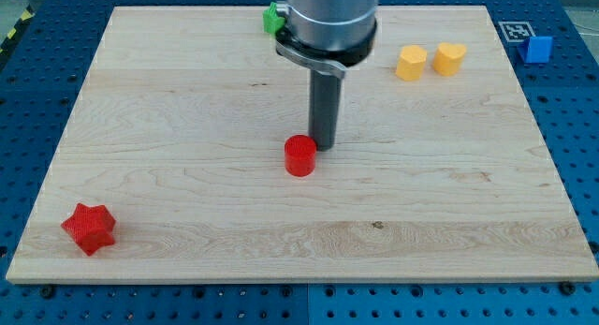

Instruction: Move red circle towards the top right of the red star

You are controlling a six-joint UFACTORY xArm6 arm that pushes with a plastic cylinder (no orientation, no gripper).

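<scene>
The red circle (pixel 299 155) sits near the middle of the wooden board. The red star (pixel 89 228) lies at the board's bottom left corner, far to the left of and below the circle. My tip (pixel 324 143) is on the board just to the right of and slightly above the red circle, touching or nearly touching its upper right side.
Two yellow blocks (pixel 410 63) (pixel 449 58) sit side by side at the top right of the board. A green block (pixel 272 18) shows at the top edge, partly hidden behind my arm. A blue block (pixel 538 49) lies off the board at the top right.
</scene>
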